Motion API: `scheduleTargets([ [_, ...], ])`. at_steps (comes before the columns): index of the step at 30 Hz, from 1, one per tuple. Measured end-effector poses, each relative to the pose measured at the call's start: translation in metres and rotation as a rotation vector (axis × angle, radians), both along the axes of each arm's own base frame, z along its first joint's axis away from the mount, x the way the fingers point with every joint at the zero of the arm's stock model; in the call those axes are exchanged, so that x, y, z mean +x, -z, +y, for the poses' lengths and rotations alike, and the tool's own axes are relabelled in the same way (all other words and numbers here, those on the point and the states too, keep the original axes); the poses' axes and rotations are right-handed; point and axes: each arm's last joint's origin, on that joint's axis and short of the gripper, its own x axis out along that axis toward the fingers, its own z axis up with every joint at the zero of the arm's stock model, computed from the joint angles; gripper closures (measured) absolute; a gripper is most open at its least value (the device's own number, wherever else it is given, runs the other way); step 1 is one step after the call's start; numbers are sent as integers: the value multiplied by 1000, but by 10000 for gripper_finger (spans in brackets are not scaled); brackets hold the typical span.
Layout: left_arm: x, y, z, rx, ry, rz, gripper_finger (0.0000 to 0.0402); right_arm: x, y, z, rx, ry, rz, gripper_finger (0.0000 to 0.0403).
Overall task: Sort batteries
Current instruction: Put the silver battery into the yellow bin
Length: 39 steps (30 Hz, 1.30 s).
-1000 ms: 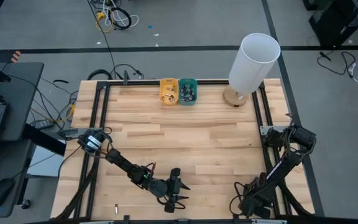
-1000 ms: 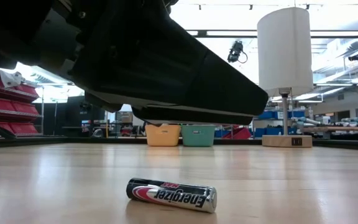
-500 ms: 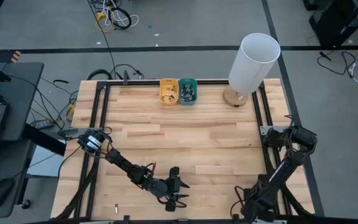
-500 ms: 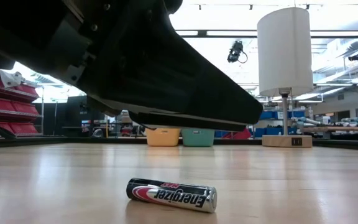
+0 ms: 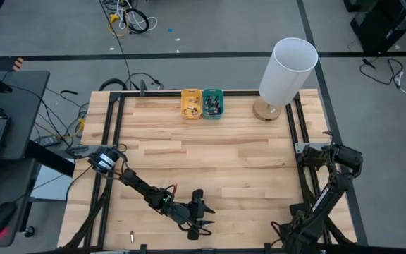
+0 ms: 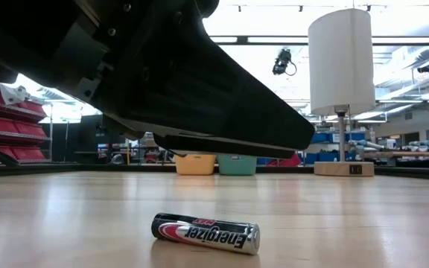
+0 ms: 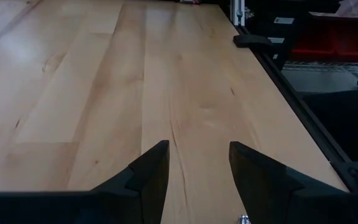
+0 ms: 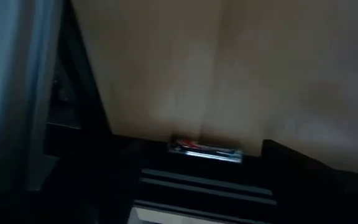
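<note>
A yellow tray [image 5: 191,104] and a teal tray [image 5: 213,103] stand side by side at the far edge, with small batteries inside. One battery [image 5: 131,238] lies on the wood near the front edge, at the left. In the low view a black and silver battery [image 6: 205,232] lies on its side under a dark arm [image 6: 162,82]. My left gripper [image 5: 208,217] is open, low over bare wood [image 7: 197,168] near the front middle. My right gripper [image 5: 282,240] is at the near right corner, mostly cut off. Its wrist view shows a battery [image 8: 205,149] against dark parts. Whether the two touch cannot be told.
A white lamp [image 5: 286,70] on a wooden base stands at the far right. A black metal frame [image 5: 111,141] runs along the table's sides. Wide bare wood [image 5: 217,152] lies between the trays and the grippers.
My right arm has turned a little at the table's near right corner, and its gripper has shifted slightly. The batteries on the wood have stayed where they were.
</note>
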Motion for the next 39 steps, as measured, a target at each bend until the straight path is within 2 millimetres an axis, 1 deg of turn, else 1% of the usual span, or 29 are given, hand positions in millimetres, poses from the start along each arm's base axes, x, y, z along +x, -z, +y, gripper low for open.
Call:
scheduleTargets([
  [3,0,0,0,0,0,0,218,-3,0,3,4,11,-5,70],
  [6,0,0,0,-4,-2,0,218,-5,0,6,12,10,-8,58],
  [9,0,0,0,-20,-7,3,218,-8,0,9,28,-3,-26,59],
  [18,0,1,0,-16,-12,15,218,-16,3,7,-39,10,-55,74],
  [22,0,1,2,-20,-77,2,218,-19,3,9,-49,10,-70,78],
  [30,0,0,4,7,-140,-17,218,-21,2,8,-64,-19,-88,81],
  [32,1,-2,5,12,-191,-43,218,-20,2,6,-63,-46,-85,86],
  [35,1,-3,6,17,-231,-63,218,-17,1,-1,-106,-61,-61,94],
  [39,1,-3,6,19,-236,-60,218,-13,0,-17,-238,-83,-50,104],
])
